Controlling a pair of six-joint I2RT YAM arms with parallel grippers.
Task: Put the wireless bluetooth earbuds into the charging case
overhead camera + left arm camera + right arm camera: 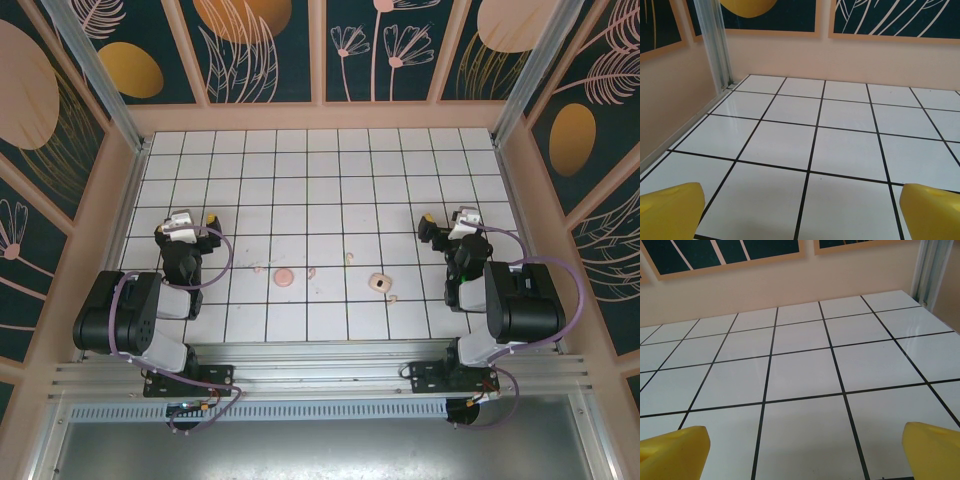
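Left arm (125, 315) and right arm (520, 300) are sitting folded at the near edge of the white gridded counter (320, 180), one at each side. The left jaws are standing wide with nothing between them, and the left wrist view is showing their yellow pads (670, 210) far apart over bare tiles. The right jaws are also gaping wide and holding nothing, with their yellow pads (672, 452) spread over bare tiles too. The charging case (284, 277) is lying flat as a small round pink disc on the near-middle tiles, between the two arms and somewhat closer to the left one, well apart from both jaws. The wireless bluetooth earbuds (312, 272) are lying scattered loose on the counter as tiny pale pink hooks: one just right of the case, another hook (258, 269) just left of it, a third hook (350, 258) farther right, and a fourth hook (392, 298) nearer the right arm. A small pale lump (378, 283) with a darker hollow is sitting just beside that fourth hook, too small to tell what it is.
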